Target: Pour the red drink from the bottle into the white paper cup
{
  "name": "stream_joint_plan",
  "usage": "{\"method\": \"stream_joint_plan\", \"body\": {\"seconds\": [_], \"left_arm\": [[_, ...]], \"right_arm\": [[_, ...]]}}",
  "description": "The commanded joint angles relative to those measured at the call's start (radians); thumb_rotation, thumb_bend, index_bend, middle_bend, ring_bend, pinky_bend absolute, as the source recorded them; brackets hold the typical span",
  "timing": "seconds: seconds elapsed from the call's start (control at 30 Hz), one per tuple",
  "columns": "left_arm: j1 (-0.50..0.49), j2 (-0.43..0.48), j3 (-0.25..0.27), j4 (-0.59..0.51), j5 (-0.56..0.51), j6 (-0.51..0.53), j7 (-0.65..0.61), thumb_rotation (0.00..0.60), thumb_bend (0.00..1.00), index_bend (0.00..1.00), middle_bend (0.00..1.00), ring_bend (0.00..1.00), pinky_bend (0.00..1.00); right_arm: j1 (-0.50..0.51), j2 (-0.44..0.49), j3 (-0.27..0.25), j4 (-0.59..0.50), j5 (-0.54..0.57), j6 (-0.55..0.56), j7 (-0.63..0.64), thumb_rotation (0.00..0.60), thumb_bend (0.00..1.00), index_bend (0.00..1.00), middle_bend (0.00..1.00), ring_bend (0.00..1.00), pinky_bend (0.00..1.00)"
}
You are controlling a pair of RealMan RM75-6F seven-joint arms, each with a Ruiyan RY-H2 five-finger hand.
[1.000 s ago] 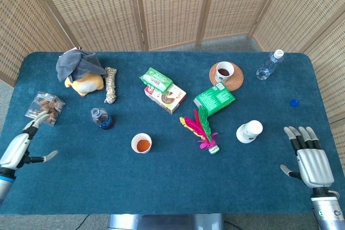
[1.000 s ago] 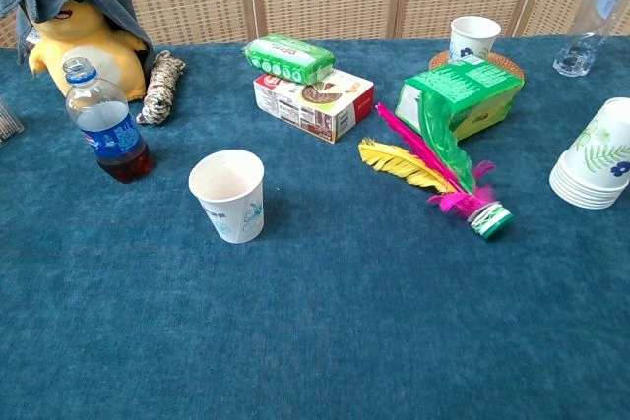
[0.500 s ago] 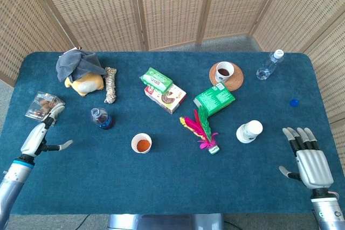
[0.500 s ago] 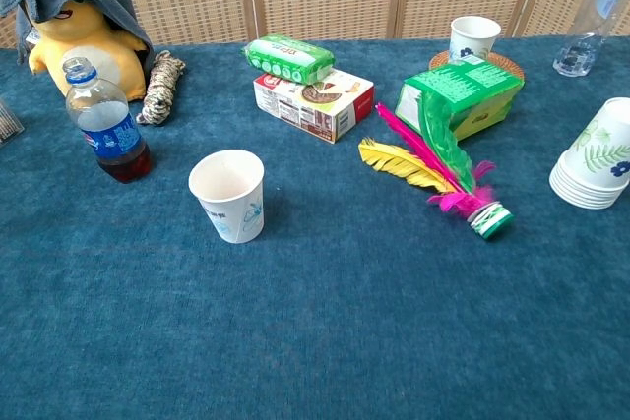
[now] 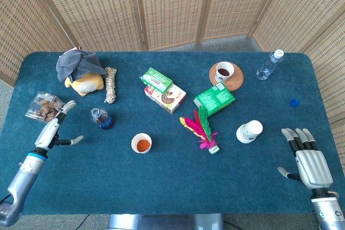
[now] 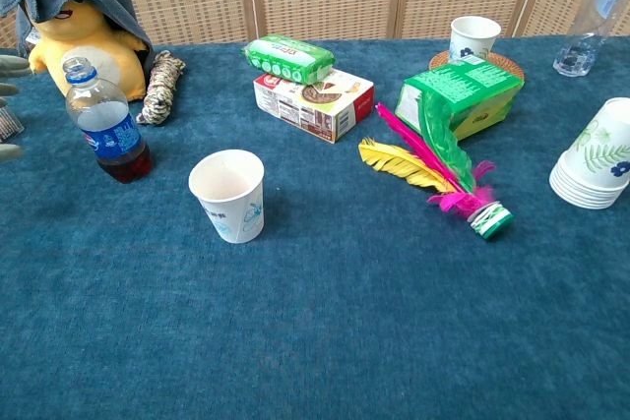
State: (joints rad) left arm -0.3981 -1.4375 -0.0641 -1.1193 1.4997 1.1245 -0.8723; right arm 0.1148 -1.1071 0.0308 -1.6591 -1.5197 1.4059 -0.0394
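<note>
Since a second ago the left hand (image 5: 58, 127) has moved in toward the bottle (image 5: 101, 118), fingers spread and holding nothing, not touching it. The right hand (image 5: 309, 160) is held open and flat above the near right of the tabletop (image 5: 172, 187). The paper cup (image 5: 142, 143) stands upright near the middle, red liquid inside, the bottle just beyond to its left, upright with its cap off

Uncapped bottle (image 6: 106, 123) upright, left of upright white paper cup (image 6: 228, 196)
</note>
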Motion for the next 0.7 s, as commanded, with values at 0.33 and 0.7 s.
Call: {"method": "stream_joint_plan", "body": {"seconds": [0.33,0.7], "left_arm": [[-0.044,-0.059,-0.018,0.047,-0.018,-0.029,0.011,0.6,0.26,0.0,0.0,0.0,0.0],[-0.086,-0.114,-0.03,0.076,-0.023,-0.05,0.015,0.6,0.26,0.0,0.0,0.0,0.0]], "right_arm": [[0.004,0.009,-0.003,0.0,0.001,-0.012,0.036,0.6,0.0,0.0,0.0,0.0,0.0],[0.007,0.009,-0.001,0.005,0.011,-0.021,0.044,0.6,0.0,0.0,0.0,0.0,0.0]]}}
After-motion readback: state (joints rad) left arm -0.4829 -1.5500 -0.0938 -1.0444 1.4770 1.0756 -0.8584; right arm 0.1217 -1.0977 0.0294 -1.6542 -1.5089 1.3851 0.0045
